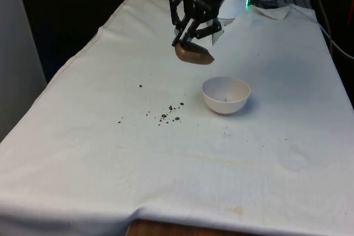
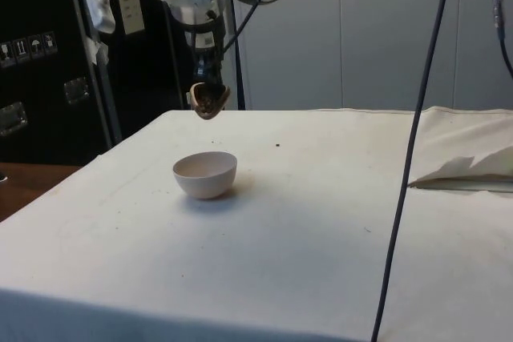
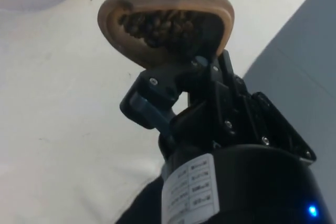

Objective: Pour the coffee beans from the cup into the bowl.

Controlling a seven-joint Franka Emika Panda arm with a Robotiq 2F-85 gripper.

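My black gripper point(image 1: 189, 38) is shut on the rim of a small brown cup point(image 1: 194, 53), held in the air and tilted. The wrist view shows the cup point(image 3: 165, 24) squeezed into an oval, with dark coffee beans point(image 3: 157, 24) heaped inside. A white bowl point(image 1: 226, 94) stands on the cloth, lower and toward the front view's right of the cup. One or two dark specks lie in its bottom. From the side, the cup point(image 2: 209, 99) hangs above and just behind the bowl point(image 2: 205, 174), with the gripper point(image 2: 205, 78) over it.
Several spilled beans point(image 1: 168, 115) lie scattered on the white cloth to the front view's left of the bowl. A crumpled white sheet point(image 2: 469, 172) lies on the table, at the right of the side view. A black cable point(image 2: 413, 150) hangs in front of the side camera.
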